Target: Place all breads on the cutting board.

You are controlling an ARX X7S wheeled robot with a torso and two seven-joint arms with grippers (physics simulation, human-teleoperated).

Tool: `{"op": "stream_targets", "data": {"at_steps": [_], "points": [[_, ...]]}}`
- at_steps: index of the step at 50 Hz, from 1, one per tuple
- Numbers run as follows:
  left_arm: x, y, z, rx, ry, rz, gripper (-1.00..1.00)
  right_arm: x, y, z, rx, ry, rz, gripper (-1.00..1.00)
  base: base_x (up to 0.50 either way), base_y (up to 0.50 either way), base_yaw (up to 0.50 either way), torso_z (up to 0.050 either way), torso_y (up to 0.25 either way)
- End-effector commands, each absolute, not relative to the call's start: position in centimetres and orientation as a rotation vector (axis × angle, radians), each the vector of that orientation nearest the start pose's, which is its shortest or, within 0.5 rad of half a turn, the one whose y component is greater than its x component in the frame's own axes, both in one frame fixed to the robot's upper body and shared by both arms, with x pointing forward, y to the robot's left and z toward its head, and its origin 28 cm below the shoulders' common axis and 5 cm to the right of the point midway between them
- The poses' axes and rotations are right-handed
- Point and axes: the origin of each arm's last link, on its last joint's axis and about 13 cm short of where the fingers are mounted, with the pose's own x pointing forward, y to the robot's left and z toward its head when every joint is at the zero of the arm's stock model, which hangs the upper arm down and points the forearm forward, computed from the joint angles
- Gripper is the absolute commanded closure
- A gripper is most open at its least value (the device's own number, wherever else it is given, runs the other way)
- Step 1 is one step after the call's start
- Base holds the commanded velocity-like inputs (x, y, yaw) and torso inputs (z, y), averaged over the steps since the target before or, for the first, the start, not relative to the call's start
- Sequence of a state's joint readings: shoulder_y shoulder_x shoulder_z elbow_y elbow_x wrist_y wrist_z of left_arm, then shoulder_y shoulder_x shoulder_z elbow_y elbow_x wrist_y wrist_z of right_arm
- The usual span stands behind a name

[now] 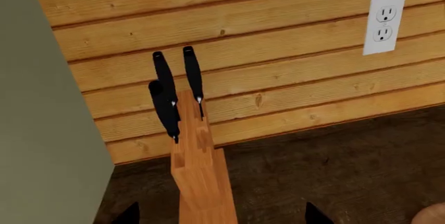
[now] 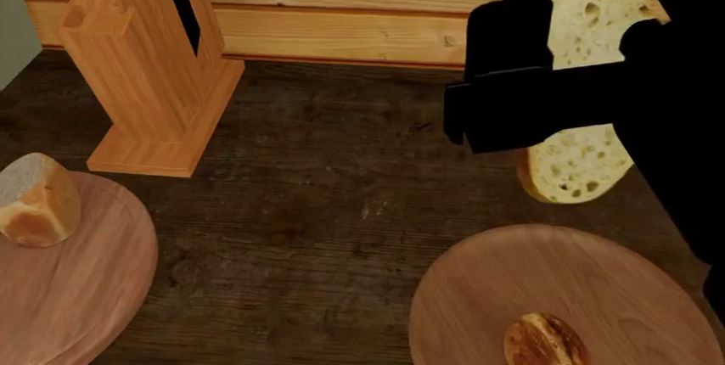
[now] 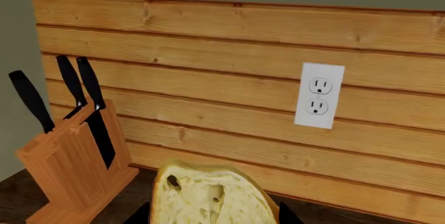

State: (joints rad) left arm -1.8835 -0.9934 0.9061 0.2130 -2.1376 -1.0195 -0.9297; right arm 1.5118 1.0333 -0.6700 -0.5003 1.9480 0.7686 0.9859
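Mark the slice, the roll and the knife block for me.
slice (image 2: 578,165), head view, lower crumb below the gripper.
roll (image 2: 544,341), head view, its glossy top, on the board.
knife block (image 2: 148,85), head view, the front wooden face.

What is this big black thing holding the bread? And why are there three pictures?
The black thing is a robot's arm. At its end sits the right gripper, a hand with two fingers, and it is lifting a big bread slice into the air.

There are three pictures because the robot has three cameras. One sits on its head and looks down at the dark wooden counter. The other two sit on its arms, near the hands. The right arm's camera sees the slice up close, in front of a plank wall with a socket. The left arm's camera looks at a knife block.

On the counter lie a round cutting board with a small brown roll on it, and another round wooden dish with a chunk of bread.
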Motion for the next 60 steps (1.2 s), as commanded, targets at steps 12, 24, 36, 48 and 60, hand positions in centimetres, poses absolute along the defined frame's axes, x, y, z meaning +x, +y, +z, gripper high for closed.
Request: {"op": "stream_targets", "data": {"at_steps": [12,24,36,48,60], "points": [[18.22,26.02,39.82,0.125,0.072,-0.193,-1.00,19.53,-14.36,35.25,-0.049,-0.075,0.210,1.00,0.00,0.00,0.00,0.000,0.000],[18.37,26.13,39.68,0.121,0.075,-0.191,-1.00,19.57,-14.18,35.14,-0.041,-0.065,0.244,1.00,-0.23,-0.02,0.00,0.000,0.001],[18.29,26.04,39.81,0.121,0.067,-0.190,-1.00,19.54,-14.23,35.09,-0.040,-0.075,0.251,1.00,-0.10,-0.01,0.00,0.000,0.000],[18.67,26.16,39.43,0.123,0.078,-0.187,-1.00,19.99,-14.28,34.95,-0.088,-0.074,0.167,1.00,0.00,0.00,0.00,0.000,0.000],[18.30,26.16,39.37,0.107,0.070,-0.178,-1.00,19.58,-14.16,35.01,-0.088,-0.086,0.191,1.00,0.00,0.00,0.06,0.000,0.000]]}}
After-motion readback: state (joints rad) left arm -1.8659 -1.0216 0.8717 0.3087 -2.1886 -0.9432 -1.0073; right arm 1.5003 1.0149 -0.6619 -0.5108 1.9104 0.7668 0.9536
